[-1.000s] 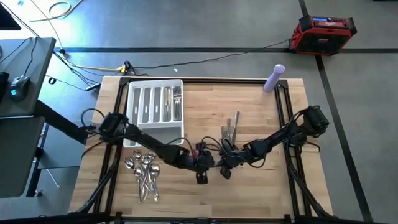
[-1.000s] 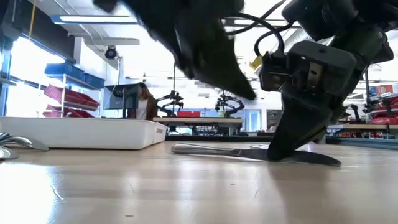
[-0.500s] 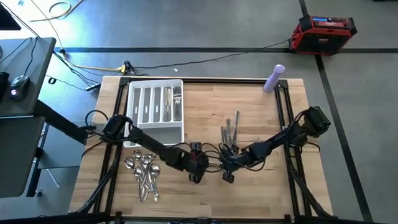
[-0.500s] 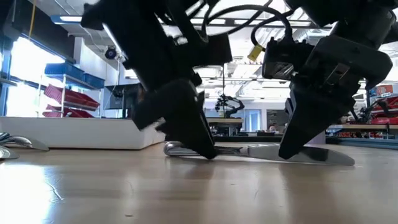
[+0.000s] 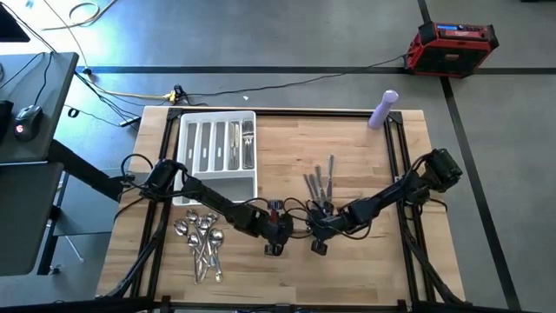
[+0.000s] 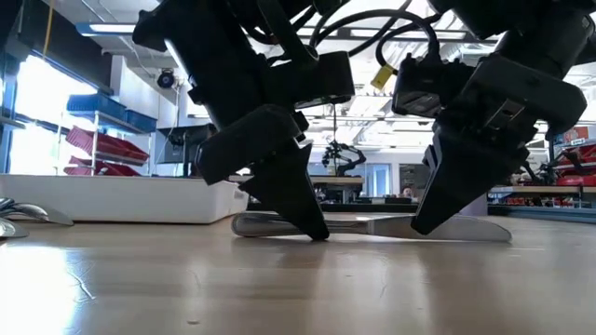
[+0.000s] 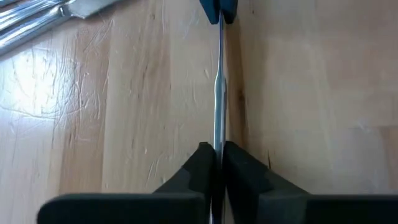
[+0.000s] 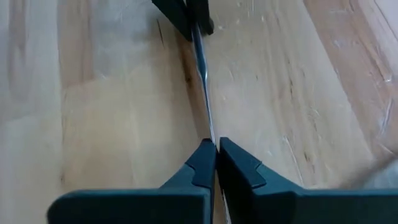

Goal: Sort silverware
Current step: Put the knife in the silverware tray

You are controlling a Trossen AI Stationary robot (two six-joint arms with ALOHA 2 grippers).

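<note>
At the table's front centre, we now have 2 grippers clenched on 1 long thin silver knife (image 6: pixel 372 225): the left gripper (image 6: pixel 307 223) has come down onto its handle end since a second ago, while the right gripper (image 6: pixel 421 221) stays clamped near the blade. We judge a handover under way. Beyond, more knives (image 5: pixel 320 187) and the white compartmented plastic tray (image 5: pixel 217 184) await.
</note>
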